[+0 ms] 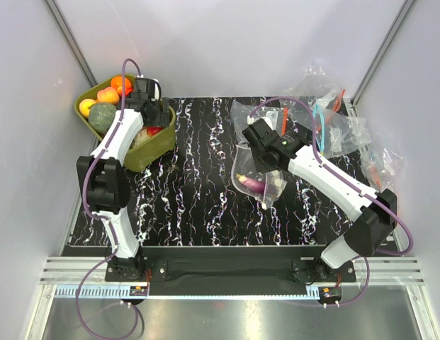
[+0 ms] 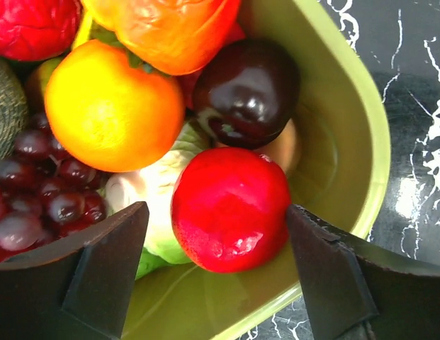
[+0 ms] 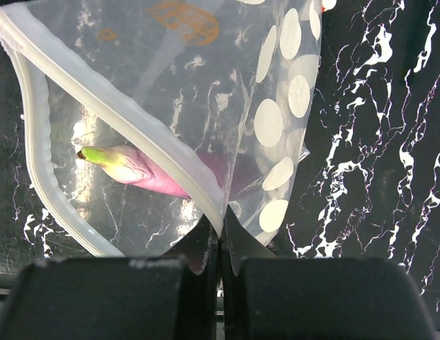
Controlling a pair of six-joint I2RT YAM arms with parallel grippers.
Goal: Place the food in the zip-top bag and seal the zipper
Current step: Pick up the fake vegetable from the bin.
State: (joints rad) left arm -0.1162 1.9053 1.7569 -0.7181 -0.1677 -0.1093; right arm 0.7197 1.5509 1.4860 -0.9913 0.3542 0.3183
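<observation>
Top view first: the left arm is reaching into the olive-green tub [image 1: 145,163] at the back-left corner of the black marbled counter [image 1: 198,184]. The left gripper [image 1: 154,117] is down among the food there, with an orange fruit [image 1: 108,94] and some other pieces piled behind it. Over on the right, the right arm bends in toward the middle, and the right gripper [image 1: 264,176] sits at the zip-top bag [image 1: 241,164], which is held up by its rim above the counter with a purple eggplant [image 1: 252,184] inside. A pile of clear bags [image 1: 340,124] sits in the back-right corner.

Left wrist cam: the gripper is spread wide with a red fruit [image 2: 230,209] right between its fingers [image 2: 99,273]. One finger looks like it's about touching the fruit and there's a gap on the other side, so it isn't actually holding anything. Packed around it in the tub are a dark plum [image 2: 248,92], dark-red grapes [image 2: 42,198] and something pale green underneath.

Right wrist cam: this gripper is clamped fully shut, pinching the bag right at its edge. The zipper [image 3: 99,99] runs diagonally from the upper left down into the fingers. A second strip curves away on the left, so the mouth is gaping open, not sealed. The eggplant lies inside with its green stem end pointing left, and the white dots show on the right side of the bag.
</observation>
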